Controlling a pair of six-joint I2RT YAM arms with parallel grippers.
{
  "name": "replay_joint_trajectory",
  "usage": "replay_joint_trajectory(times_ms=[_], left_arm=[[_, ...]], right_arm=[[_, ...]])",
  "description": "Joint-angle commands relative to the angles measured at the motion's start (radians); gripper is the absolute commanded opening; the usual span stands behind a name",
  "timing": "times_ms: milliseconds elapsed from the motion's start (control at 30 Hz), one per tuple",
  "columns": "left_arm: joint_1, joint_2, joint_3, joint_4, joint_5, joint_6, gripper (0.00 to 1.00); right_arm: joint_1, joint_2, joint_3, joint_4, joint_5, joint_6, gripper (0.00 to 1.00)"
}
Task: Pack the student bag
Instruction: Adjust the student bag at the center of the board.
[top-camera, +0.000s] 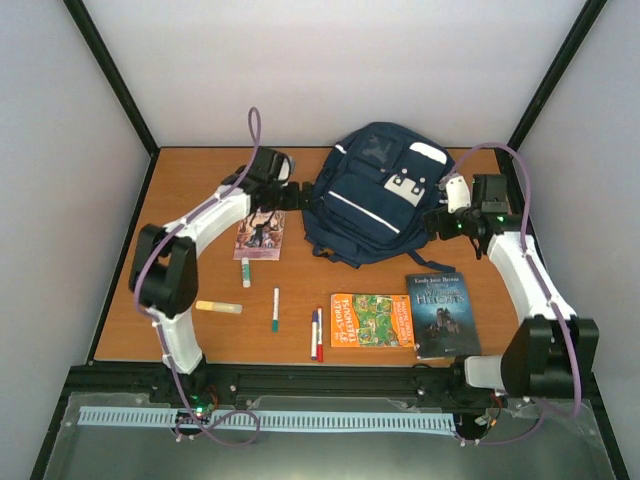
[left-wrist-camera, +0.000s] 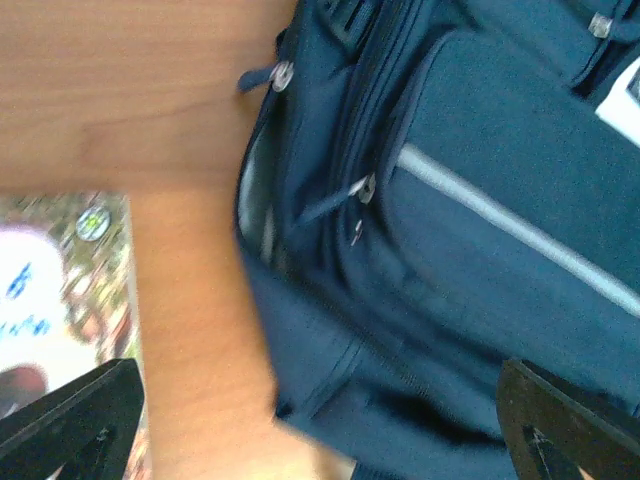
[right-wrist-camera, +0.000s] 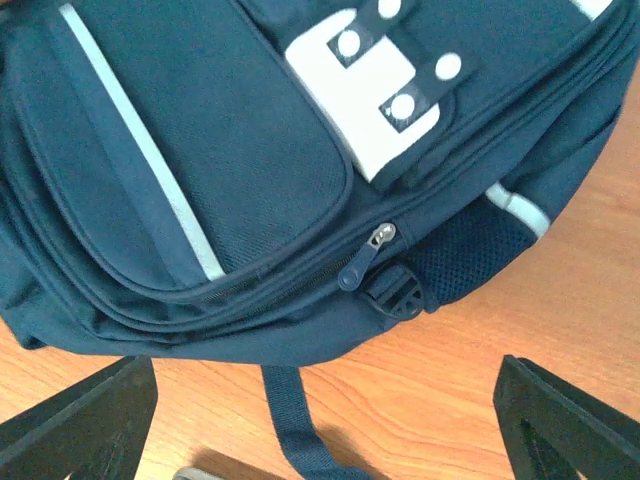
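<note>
1. Navy fabric marks the student bag (top-camera: 375, 195), laid at the middle of the far edge of the surface; its zips appear shut.
2. Nothing is judged packed yet: an orange book (top-camera: 372, 320), a dark book (top-camera: 443, 313) and pens (top-camera: 316, 333) are left near the near edge.
3. The left gripper (top-camera: 294, 195) and right gripper (top-camera: 438, 220) are held open and empty, flanking the bag.

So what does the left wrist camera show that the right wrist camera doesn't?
Only the left wrist view shows a booklet on the table beside the student bag. Only the right wrist view shows the bag's white-grey patch in full, a black buckle and a loose strap. Both show the bag, its pale stripe, zipper pulls, the table, and an open pincer: left pincer, right pincer respectively.
</note>
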Motion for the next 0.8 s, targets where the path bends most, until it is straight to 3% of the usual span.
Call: replay_joint_trajectory(times_ms=[0,233,400,567,767], left_arm=[[-0.010,0.166,0.250,-0.068,0.083,-0.034,0.99],[-0.009,0.397,0.530,-0.106,0.071,-0.080,0.96],[0.014,0.514,0.653,-0.112,0.054,-0.104,0.95],[0.054,0.613,0.725,-0.095,0.191,-0.105,0.85],[0.063,0.681,0.755,-0.107,0.261,-0.079,0.84]], right_arm=[[-0.018,0.126,0.069,-0.090,0.015,-0.033,0.97],[-0.041,0.281,0.130,-0.115,-0.019,-0.029,1.00],[-0.083,0.446,0.239,-0.201,-0.164,0.013,1.00],[-0.101,0.549,0.298,-0.201,-0.202,0.071,1.00],[-0.102,0.676,0.391,-0.223,-0.215,0.094,1.00]])
